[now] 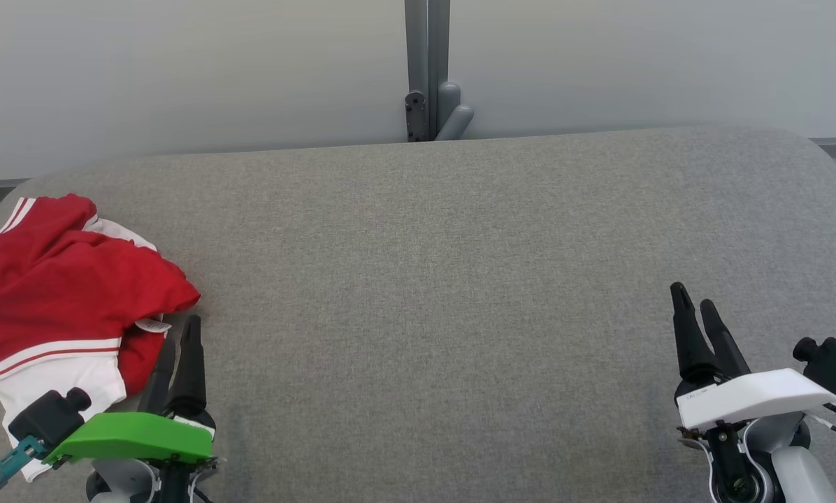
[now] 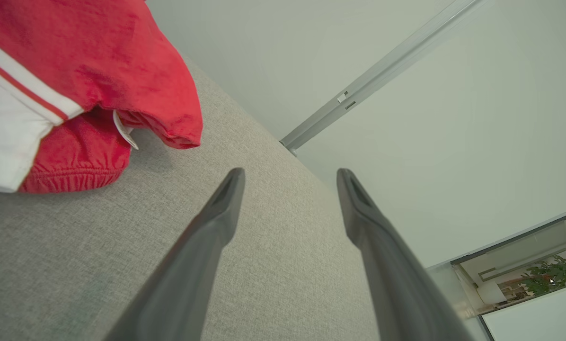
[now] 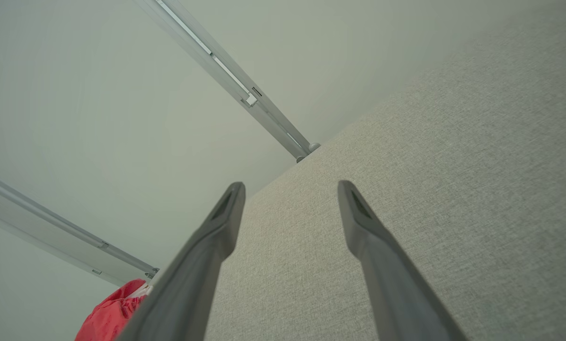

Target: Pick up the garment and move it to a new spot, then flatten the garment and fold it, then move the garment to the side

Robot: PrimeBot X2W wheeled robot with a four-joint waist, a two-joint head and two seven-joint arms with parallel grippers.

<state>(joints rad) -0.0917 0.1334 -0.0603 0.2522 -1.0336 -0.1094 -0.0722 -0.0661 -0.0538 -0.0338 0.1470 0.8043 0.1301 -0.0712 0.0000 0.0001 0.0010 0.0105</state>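
A crumpled red garment (image 1: 61,293) with white panels and stripes lies in a heap at the left end of the grey fabric surface (image 1: 446,293). In the left wrist view the garment (image 2: 98,66) shows a white label and an elastic hem. My left gripper (image 1: 178,335) stands open just right of the heap's near corner, nothing between its fingers (image 2: 221,208). My right gripper (image 1: 694,300) is open too, far off at the lower right, over bare fabric. A red edge of the garment (image 3: 115,312) shows at the bottom left of the right wrist view.
A pale wall rises behind the surface, with a grey metal post and bracket (image 1: 428,77) at its middle. The surface's rounded back edge runs across the head view. A window with a plant (image 2: 548,277) shows at the left wrist view's lower right.
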